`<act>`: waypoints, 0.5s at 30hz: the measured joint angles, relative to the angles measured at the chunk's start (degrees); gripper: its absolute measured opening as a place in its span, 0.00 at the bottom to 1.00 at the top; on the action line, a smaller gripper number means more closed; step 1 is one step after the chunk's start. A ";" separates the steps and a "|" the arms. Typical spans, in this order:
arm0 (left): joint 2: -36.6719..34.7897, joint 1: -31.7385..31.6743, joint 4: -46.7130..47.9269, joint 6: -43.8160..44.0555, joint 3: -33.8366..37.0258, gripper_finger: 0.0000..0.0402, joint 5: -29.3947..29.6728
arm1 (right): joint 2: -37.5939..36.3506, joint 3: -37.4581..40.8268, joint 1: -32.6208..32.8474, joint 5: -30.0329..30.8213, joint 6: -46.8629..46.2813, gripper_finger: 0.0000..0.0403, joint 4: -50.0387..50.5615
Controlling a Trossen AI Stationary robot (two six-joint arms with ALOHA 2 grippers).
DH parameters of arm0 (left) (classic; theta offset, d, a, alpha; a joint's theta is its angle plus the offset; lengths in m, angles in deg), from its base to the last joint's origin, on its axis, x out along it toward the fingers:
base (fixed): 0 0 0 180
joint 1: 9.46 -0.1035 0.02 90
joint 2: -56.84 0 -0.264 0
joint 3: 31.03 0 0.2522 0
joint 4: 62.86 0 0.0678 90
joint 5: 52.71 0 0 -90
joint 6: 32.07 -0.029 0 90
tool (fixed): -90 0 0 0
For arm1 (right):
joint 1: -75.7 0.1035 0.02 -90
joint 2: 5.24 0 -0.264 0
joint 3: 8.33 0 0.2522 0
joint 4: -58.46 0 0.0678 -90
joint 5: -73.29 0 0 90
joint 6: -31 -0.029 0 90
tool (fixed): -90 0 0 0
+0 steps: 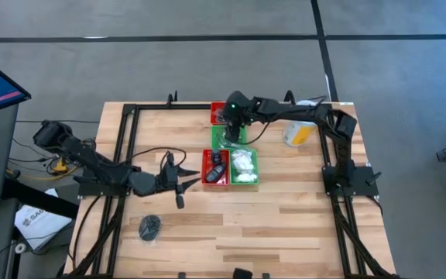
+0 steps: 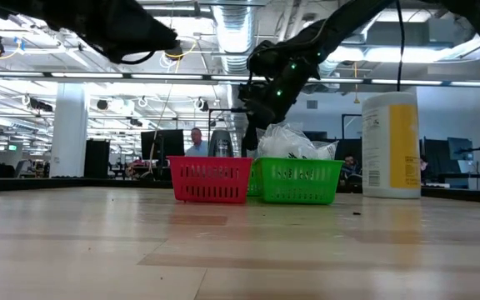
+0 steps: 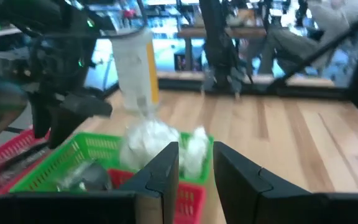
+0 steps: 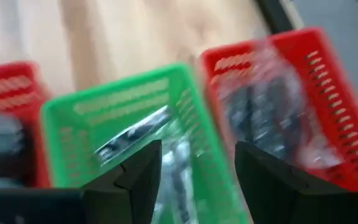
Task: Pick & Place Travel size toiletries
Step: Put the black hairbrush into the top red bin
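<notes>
The right gripper (image 4: 194,180), fingers apart and empty, hung over a green tray (image 4: 73,115) of clear packets (image 4: 132,137), likely light, crinkly and slippery, best pinched mid-body; the left gripper (image 3: 194,171) was moving, slightly open.

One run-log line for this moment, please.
right tool: open, empty, above far green plastic basket of clear packets | left tool: moving beside near red plastic basket | yellow canister: untouched

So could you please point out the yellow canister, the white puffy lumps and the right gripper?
yellow canister (image 2: 392,143), low view, middle of its body.
white puffy lumps (image 1: 243,164), high view, middle of the pile.
right gripper (image 4: 194,180), right wrist view, midway between its fingertips.
</notes>
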 joint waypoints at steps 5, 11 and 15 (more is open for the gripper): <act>-1.58 2.68 9.37 7.68 -0.02 0.23 -0.03 | -1.09 0.00 2.91 -3.41 -0.38 0.48 2.39; -5.09 6.55 24.84 22.18 -0.02 0.23 -0.52 | -2.59 0.08 7.52 -4.51 -0.38 0.49 4.57; -7.46 8.41 34.06 33.42 -0.02 0.23 -6.85 | -3.17 0.03 10.66 -4.52 -0.36 0.48 4.85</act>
